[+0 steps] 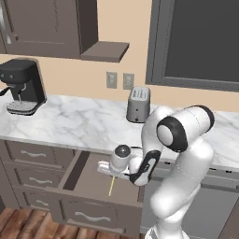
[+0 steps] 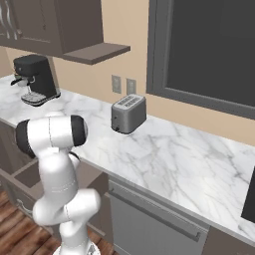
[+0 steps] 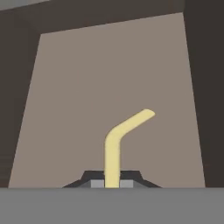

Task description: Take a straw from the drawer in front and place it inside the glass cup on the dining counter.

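The wide drawer (image 1: pixel 93 212) stands pulled open below the marble worktop, and its brown floor (image 3: pixel 65 109) lies under the hand. My gripper (image 1: pixel 112 172) hangs over the open drawer, shut on the straw (image 1: pixel 111 186), a thin pale-yellow stick that points level toward the drawer's front. In the hand view the straw (image 3: pixel 114 144) rises from between the fingertips of the gripper (image 3: pixel 112 183) and bends to the right at its end. It seems lifted clear of the drawer floor. The glass cup and the dining counter are out of view.
A silver toaster (image 1: pixel 138 103) and a black coffee machine (image 1: pixel 21 86) stand on the marble worktop (image 1: pixel 79 123). Narrower drawers (image 1: pixel 32 154) sit to the left of the open one. A dishwasher front (image 2: pixel 154 219) is on its right. A wall cabinet (image 1: pixel 51 25) hangs above.
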{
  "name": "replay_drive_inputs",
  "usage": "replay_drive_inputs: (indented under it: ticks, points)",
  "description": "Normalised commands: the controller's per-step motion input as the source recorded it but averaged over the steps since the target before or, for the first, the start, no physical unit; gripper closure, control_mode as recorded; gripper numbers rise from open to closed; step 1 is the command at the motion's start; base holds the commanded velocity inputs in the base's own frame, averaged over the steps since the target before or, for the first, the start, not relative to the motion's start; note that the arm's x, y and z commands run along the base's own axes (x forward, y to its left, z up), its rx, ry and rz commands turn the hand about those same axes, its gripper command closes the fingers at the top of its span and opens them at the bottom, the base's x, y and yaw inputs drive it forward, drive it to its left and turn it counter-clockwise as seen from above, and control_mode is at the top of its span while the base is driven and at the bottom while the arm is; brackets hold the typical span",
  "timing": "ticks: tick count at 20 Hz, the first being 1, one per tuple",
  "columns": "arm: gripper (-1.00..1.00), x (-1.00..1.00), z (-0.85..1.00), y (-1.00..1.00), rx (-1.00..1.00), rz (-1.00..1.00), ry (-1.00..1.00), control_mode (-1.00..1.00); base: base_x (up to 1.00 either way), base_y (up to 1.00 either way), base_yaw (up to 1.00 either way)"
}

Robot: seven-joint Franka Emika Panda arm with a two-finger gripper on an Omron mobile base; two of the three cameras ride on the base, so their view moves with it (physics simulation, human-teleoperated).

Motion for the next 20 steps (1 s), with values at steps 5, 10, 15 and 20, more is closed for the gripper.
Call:
replay_drive_inputs:
  ticks: [5,10,15,20]
  points:
    - [1.0,-0.46,1.0,0.0,0.0,0.0,0.0,-1.0,0.0,0.0,0.0]
    - [1.0,-0.01,1.0,0.0,0.0,0.0,0.0,-1.0,0.0,0.0,0.0]
    - [1.0,-0.01,1.0,0.01,0.0,0.0,0.0,-1.0,0.0,0.0,0.0]
    - [1.0,-0.09,1.0,0.01,-0.01,0.0,0.0,-1.0,0.0,0.0,0.0]
